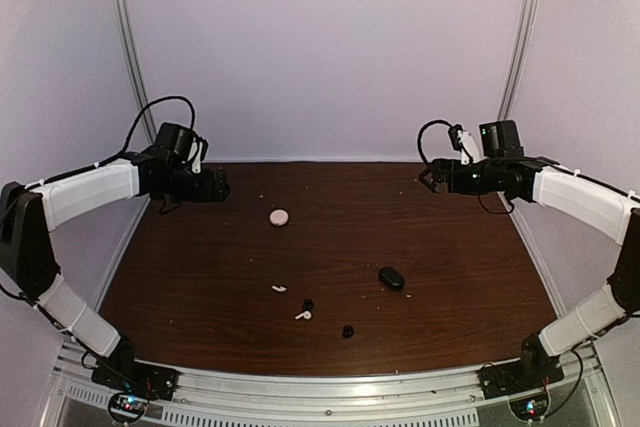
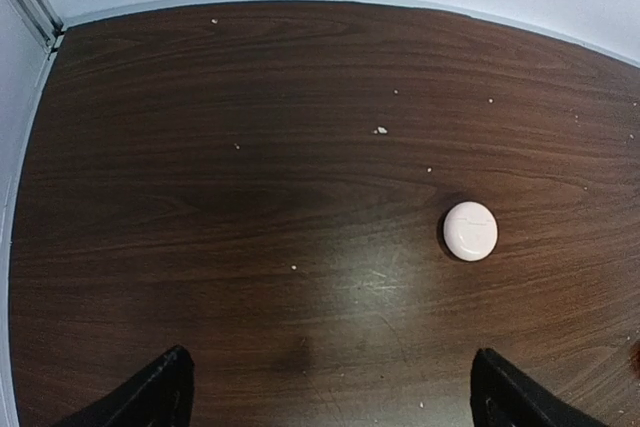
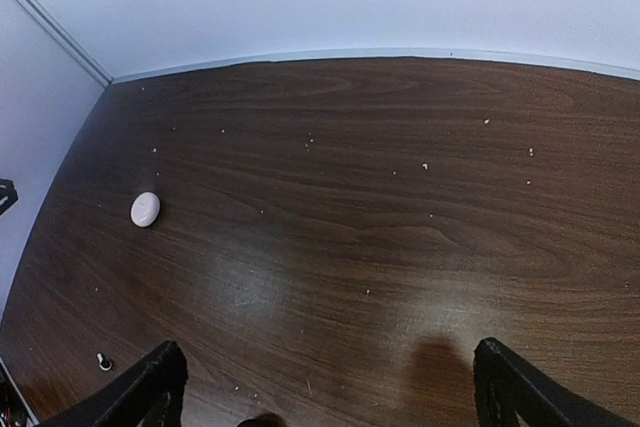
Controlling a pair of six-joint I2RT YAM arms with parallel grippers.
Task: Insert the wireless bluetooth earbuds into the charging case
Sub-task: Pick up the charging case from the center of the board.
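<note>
**Inspector:** State of the left fingers?

**Assistant:** The left fingers (image 1: pixel 221 187) hang above the far left of the worktop (image 1: pixel 200 267). The left wrist view shows them spread wide, with nothing between them.

**Inspector:** And the right?

**Assistant:** The right fingers (image 1: pixel 428 178) hang above the far right, also spread wide and holding nothing.

**Inspector:** Where is the charging case?

**Assistant:** The charging case (image 1: pixel 391 277) lies on the worktop right of centre, toward the near edge. It is well apart from both pairs of fingers. The right fingers are the nearer pair and stand beyond it, to its right. At this size I cannot tell whether its lid is up or down.

**Inspector:** The earbuds?

**Assistant:** One black earbud (image 1: pixel 308 304) lies left of the case and nearer the front edge. The other black earbud (image 1: pixel 348 331) lies nearer the front again, and sideways it falls between the first earbud and the case. Both are on the bare worktop, apart from the case, from each other and from all the fingers.

**Inspector:** Other items?

**Assistant:** There are two white stemmed earbuds. The first white stemmed earbud (image 1: pixel 279 289) lies left of the nearer-left black one. The second white stemmed earbud (image 1: pixel 303 315) lies just beside that same black one, and I cannot tell whether they touch. A pale pink round case (image 1: pixel 279 217) lies further back, left of centre and closer to the left fingers. In the left wrist view it sits ahead of them, toward the right-hand finger.
</note>
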